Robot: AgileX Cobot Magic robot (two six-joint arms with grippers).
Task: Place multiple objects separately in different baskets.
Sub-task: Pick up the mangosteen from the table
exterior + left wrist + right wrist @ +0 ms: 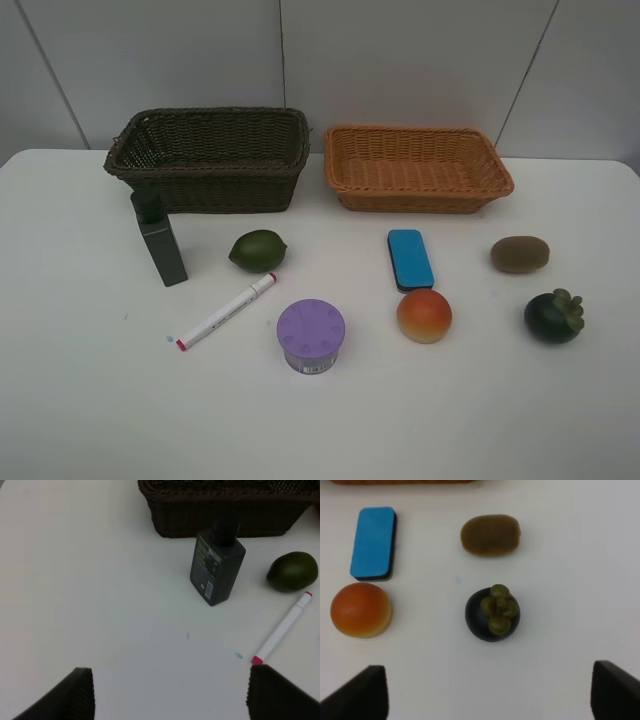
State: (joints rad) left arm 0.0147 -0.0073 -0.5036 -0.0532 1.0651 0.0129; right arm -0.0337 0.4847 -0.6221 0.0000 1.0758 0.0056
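Note:
On the white table a dark green bottle [160, 240], lime [257, 250], marker [227, 311] and purple-lidded jar [311, 335] lie before the dark brown basket [210, 190]. A blue eraser [410, 259], peach [424, 315], kiwi [519, 254] and mangosteen [554, 315] lie before the orange basket [420, 200]. Both baskets look empty. My left gripper [170, 700] is open above bare table, short of the bottle [216, 565], lime [292, 571] and marker [282, 629]. My right gripper [487, 700] is open, short of the mangosteen [492, 612], with kiwi [490, 535], eraser [373, 542] and peach [361, 609] beyond. Neither arm shows in the exterior view.
The two baskets stand side by side at the back of the table, against a pale wall. A small blue speck [238, 655] marks the table near the marker's red tip.

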